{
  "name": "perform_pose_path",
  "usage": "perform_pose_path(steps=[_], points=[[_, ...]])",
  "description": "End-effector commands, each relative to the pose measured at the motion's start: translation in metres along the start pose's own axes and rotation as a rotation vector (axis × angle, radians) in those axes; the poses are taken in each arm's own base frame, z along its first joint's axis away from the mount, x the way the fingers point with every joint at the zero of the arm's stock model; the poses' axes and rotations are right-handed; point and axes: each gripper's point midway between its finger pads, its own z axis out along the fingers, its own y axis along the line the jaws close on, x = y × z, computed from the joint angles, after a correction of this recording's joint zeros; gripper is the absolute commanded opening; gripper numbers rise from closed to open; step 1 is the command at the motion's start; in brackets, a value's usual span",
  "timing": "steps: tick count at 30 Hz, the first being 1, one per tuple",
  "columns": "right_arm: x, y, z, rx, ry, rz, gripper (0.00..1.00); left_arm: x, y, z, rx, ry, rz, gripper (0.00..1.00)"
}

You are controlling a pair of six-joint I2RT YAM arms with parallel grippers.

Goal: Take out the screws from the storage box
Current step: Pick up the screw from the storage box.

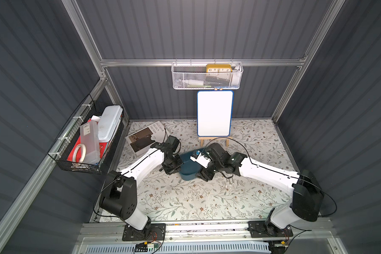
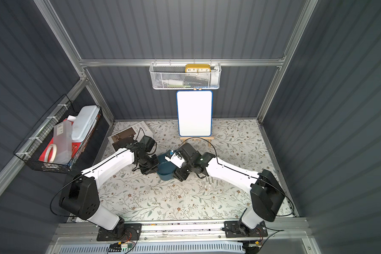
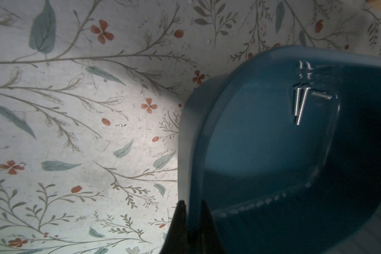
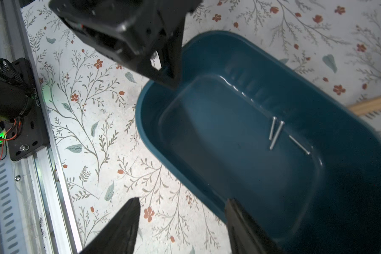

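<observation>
The storage box (image 1: 188,172) (image 2: 164,171) is a dark teal tray in the middle of the floral table. My left gripper (image 3: 193,207) (image 1: 173,168) is shut on its rim; the right wrist view shows those fingers (image 4: 174,66) pinching the rim from above. Three silver screws (image 3: 299,103) (image 4: 276,134) lie inside the box (image 4: 207,143) near one end. My right gripper (image 4: 182,204) (image 1: 204,176) is open and holds nothing, one finger over the box's inside and one over the table. Several more screws (image 1: 230,182) (image 2: 210,182) lie on the table to the right of the box.
A whiteboard on a wooden easel (image 1: 215,113) stands just behind the box, and its leg (image 4: 370,105) is close to the tray. A magazine (image 1: 145,138) lies at the back left. A black wire basket (image 1: 86,140) hangs on the left wall, a white mesh basket (image 1: 207,77) on the back wall.
</observation>
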Motion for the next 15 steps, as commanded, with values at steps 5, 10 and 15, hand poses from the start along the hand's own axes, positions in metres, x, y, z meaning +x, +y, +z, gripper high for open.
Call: perform_pose_path(steps=[5,10,15], points=[[-0.001,0.029,0.035,-0.151,0.106,-0.072,0.66,0.003,0.011,-0.005,-0.001,-0.015,0.005,0.00],[0.012,0.045,0.054,-0.193,0.168,-0.096,0.63,0.000,0.012,-0.007,0.003,-0.023,0.001,0.00],[0.018,0.044,0.063,-0.172,0.176,-0.093,0.54,-0.007,0.004,-0.016,0.033,-0.044,0.008,0.00]])
